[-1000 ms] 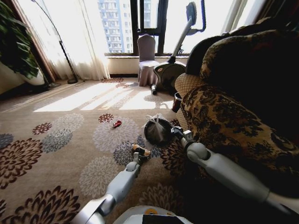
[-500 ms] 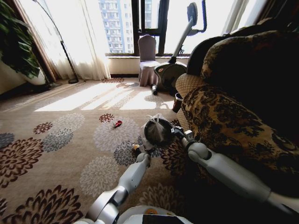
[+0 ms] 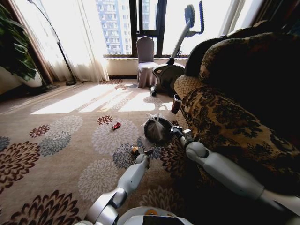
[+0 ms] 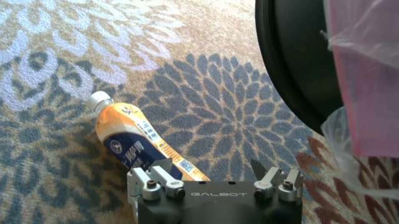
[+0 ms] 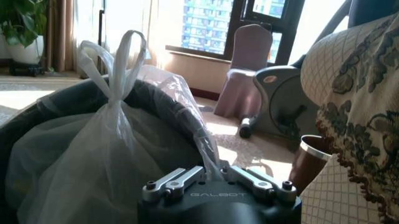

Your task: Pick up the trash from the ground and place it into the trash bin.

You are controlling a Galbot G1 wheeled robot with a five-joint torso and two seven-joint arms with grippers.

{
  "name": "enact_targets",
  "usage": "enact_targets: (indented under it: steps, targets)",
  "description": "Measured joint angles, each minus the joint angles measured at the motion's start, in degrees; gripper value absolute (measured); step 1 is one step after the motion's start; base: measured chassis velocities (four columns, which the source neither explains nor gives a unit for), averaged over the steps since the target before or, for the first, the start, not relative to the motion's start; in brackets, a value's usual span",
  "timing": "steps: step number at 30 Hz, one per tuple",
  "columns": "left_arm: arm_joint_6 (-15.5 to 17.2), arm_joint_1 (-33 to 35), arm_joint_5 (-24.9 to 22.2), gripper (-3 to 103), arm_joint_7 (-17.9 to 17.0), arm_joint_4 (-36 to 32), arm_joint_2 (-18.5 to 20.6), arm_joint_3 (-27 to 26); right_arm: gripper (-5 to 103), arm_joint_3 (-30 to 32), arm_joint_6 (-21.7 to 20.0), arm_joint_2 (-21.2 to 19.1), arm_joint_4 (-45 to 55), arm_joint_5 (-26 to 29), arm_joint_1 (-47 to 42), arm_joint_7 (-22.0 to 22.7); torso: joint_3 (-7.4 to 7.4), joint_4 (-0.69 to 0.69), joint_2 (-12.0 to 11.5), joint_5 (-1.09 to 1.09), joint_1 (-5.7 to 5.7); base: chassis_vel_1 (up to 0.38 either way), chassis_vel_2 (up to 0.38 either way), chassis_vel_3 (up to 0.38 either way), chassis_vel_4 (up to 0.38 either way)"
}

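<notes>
The right gripper (image 5: 215,179) is pinching the trash bin (image 3: 158,130) by its rim; the left gripper (image 4: 212,170), jaws wide, is hanging over an ungrasped bottle (image 4: 134,140); a red scrap (image 3: 116,125) is lying beyond.

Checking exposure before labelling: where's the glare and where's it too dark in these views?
Head view: windows blown out, sunlit patch on the floral carpet, patterned sofa in deep shadow. Right wrist view: backlit translucent bag of the black trash bin. Left wrist view: evenly lit.

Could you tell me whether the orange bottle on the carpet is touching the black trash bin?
Apart. The left wrist view shows a broad stretch of bare carpet between the orange bottle and the trash bin.
</notes>
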Motion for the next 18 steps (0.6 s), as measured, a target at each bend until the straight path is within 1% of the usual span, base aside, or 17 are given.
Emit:
enact_targets:
  steps: [1,3,4,6,7,8,10,13,14,17,18]
  targets:
    - [0.4,-0.2,-0.3,84,-0.4,0.2,-0.1,-0.2,0,0.0,0.0,0.0,0.0,0.0,0.0,0.0,0.0,0.0,0.0,0.04,0.0,-0.188,0.218,0.086,-0.21]
    - [1.7,-0.2,-0.7,85,-1.7,0.3,-0.1,-0.3,0,0.0,0.0,0.0,0.0,0.0,0.0,0.0,0.01,0.0,0.0,0.03,0.0,-0.203,0.27,0.075,-0.281]
    - [1.7,-0.2,-0.7,85,-1.7,0.3,-0.1,-0.3,0,0.0,0.0,0.0,0.0,0.0,0.0,0.0,0.01,0.0,0.0,0.03,0.0,-0.219,0.27,0.075,-0.293]
    - [3.7,0.2,-1.1,87,-3.2,0.3,0.0,-0.4,0,0.0,-0.3,0.1,0.0,0.0,0.0,0.0,0.01,0.04,0.0,0.02,0.0,-0.223,0.286,0.054,-0.288]
    - [4.1,0.4,-1.1,87,-3.5,0.5,0.1,-0.5,0,0.0,-0.4,0.1,0.0,0.0,0.0,0.0,0.01,0.05,0.0,0.01,0.01,-0.202,0.276,0.039,-0.283]
    - [4.5,0.8,-1.1,90,-3.9,0.6,0.2,-0.6,0,0.0,-0.5,0.1,0.0,0.0,0.0,0.0,0.01,0.06,0.0,-0.02,0.01,-0.202,0.23,0.061,-0.262]
    - [4.7,1.3,-1.1,92,-4.2,0.6,0.6,-0.6,0,0.0,-0.5,0.1,0.0,0.0,0.0,0.0,0.02,0.06,0.0,-0.02,0.01,-0.163,0.23,0.061,-0.242]
    - [5.5,4.3,-1.2,94,-6.2,-2.0,2.8,-0.1,0,0.0,-0.6,0.0,0.1,0.2,0.0,0.0,0.01,0.06,0.0,-0.01,0.02,-0.081,0.236,0.229,-0.193]
    - [5.5,4.3,-1.2,94,-6.2,-2.0,2.8,-0.1,0,0.0,-0.6,0.0,0.1,0.2,0.0,0.0,0.01,0.06,0.0,-0.01,0.02,-0.084,0.241,0.189,-0.168]
    - [6.2,7.6,-1.1,94,-7.6,-6.1,6.8,0.7,0,0.0,-0.6,-0.2,1.2,0.4,-0.1,-0.3,0.03,0.08,0.0,-0.01,0.02,-0.093,0.21,0.037,-0.167]
    - [6.2,7.6,-1.1,94,-7.6,-6.1,6.8,0.7,0,0.0,-0.6,-0.2,1.2,0.4,-0.1,-0.3,0.03,0.08,0.0,-0.01,0.02,-0.105,0.213,-0.002,-0.177]
